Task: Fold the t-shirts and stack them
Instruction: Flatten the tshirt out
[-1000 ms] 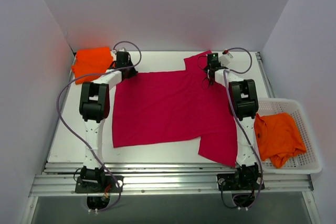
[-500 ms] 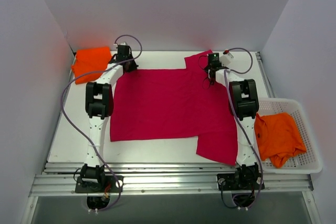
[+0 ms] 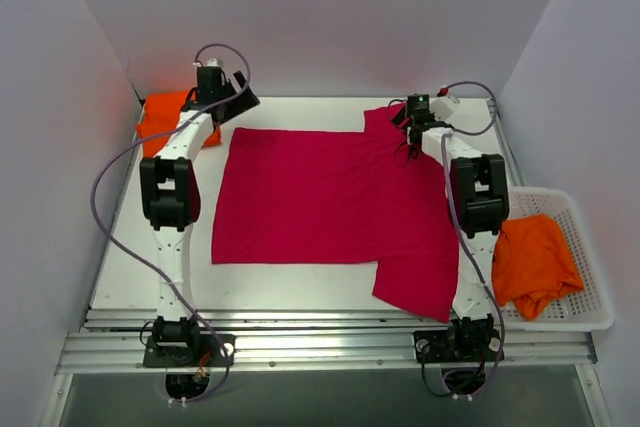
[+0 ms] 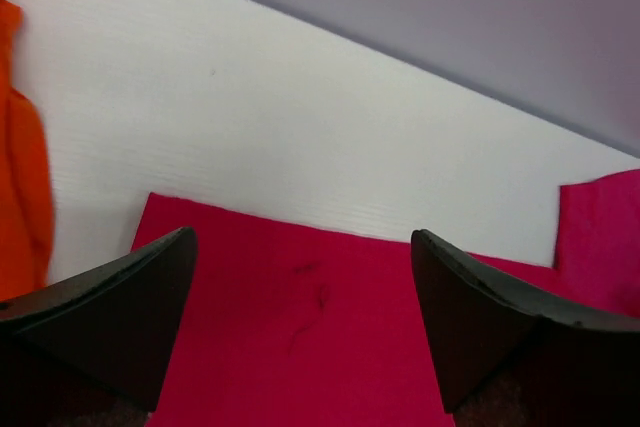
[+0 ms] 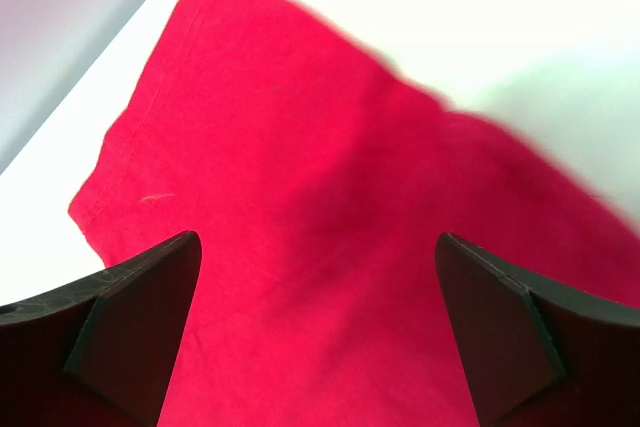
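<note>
The crimson-pink t-shirt (image 3: 320,202) lies spread flat across the middle of the table, unfolded, with a sleeve (image 3: 378,115) poking out at the far right. My left gripper (image 3: 243,99) hovers open above the shirt's far left corner (image 4: 290,317), nothing between its fingers. Over that far right sleeve (image 5: 330,237) my right gripper (image 3: 404,119) is open too, holding nothing. A folded orange t-shirt (image 3: 160,117) rests at the far left corner of the table. Another orange t-shirt (image 3: 532,262) lies crumpled in the basket.
A white mesh basket (image 3: 592,292) stands off the table's right edge, next to the right arm. Pale walls close in the table on the left, back and right. A metal rail (image 3: 320,342) runs along the near edge by the arm bases.
Both grippers have let go of the crimson-pink shirt's far edge and opened. The left gripper rose and moved back left; the shirt now lies flatter, its far edge straight.
</note>
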{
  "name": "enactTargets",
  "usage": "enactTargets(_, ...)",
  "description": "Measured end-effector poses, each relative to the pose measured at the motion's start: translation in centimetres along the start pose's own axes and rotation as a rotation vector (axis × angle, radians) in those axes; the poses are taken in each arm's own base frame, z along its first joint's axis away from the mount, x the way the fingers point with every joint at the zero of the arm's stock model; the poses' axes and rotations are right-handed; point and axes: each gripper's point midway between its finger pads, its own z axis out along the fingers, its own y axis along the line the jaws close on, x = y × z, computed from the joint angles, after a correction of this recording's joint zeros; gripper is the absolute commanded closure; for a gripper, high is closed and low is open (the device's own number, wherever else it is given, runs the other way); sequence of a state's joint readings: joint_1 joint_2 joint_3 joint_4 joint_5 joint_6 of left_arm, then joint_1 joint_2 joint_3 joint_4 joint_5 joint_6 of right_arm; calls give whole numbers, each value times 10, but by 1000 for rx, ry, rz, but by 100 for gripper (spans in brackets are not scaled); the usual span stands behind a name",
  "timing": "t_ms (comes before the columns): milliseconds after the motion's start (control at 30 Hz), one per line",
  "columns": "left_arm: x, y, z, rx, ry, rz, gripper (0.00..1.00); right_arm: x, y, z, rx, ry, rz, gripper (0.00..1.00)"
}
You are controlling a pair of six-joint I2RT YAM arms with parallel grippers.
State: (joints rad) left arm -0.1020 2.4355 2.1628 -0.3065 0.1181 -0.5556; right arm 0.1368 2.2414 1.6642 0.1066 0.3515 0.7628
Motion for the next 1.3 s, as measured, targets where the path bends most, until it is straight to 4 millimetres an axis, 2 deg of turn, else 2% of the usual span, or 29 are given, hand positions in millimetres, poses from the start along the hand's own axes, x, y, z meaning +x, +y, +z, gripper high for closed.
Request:
enactTargets(100, -36, -19, -50, 33, -78, 19, 4, -29, -5, -30, 20, -42, -16, 0)
enactTargets(133, -37, -20, -60, 34, -86, 22, 4, -41, -4, -43, 19, -64, -18, 0)
enactTargets(167, -59, -40, -94, 75, -157, 37, 4, -53, -2, -58, 14, -89, -20, 0)
enactTargets(267, -80, -74, -165, 146, -269, 66, 4, -87, 11, -117, -22, -176, -27, 0)
enactTargets(333, -84, -95, -205, 195, -337, 89, 4, -99, 16, -157, -58, -215, -26, 0)
enactTargets(433, -64, -113, -244, 238, -371, 113, 4, -102, 11, -209, -107, -233, -27, 0)
enactTargets(533, -24, -113, -254, 226, -337, 132, 3, -101, -23, -241, -89, -237, -26, 0)
enactTargets(600, 10, -102, -252, 186, -289, 136, 2, -94, -53, -258, -56, -232, -30, 0)
enactTargets(733, 80, -64, -244, 78, -174, 132, 0, -77, -115, -295, -9, -228, -25, 0)
enactTargets(800, 105, -47, -245, 30, -135, 125, 0, -69, -144, -317, -20, -231, 1, 1)
enactTargets(867, 127, -32, -249, -11, -114, 121, 0, -61, -163, -332, -49, -221, 31, 1)
enactTargets(933, 146, -23, -255, -37, -100, 125, 0, -46, -175, -341, -86, -187, 66, 0)
enactTargets(1033, 173, -19, -264, -52, -81, 140, 0, -11, -180, -341, -112, -67, 93, 2)
enactTargets(1100, 183, -17, -267, -59, -77, 141, 5, 15, -176, -335, -125, 33, 90, 14)
enactTargets(1167, 189, -14, -269, -68, -77, 145, 6, 32, -177, -328, -89, 98, 58, 26)
enactTargets(1267, 199, -14, -273, -77, -80, 155, 6, 42, -186, -323, 38, 138, -14, 21)
enactTargets(1300, 202, -14, -274, -77, -82, 163, 6, 43, -186, -323, 69, 141, -42, 11)
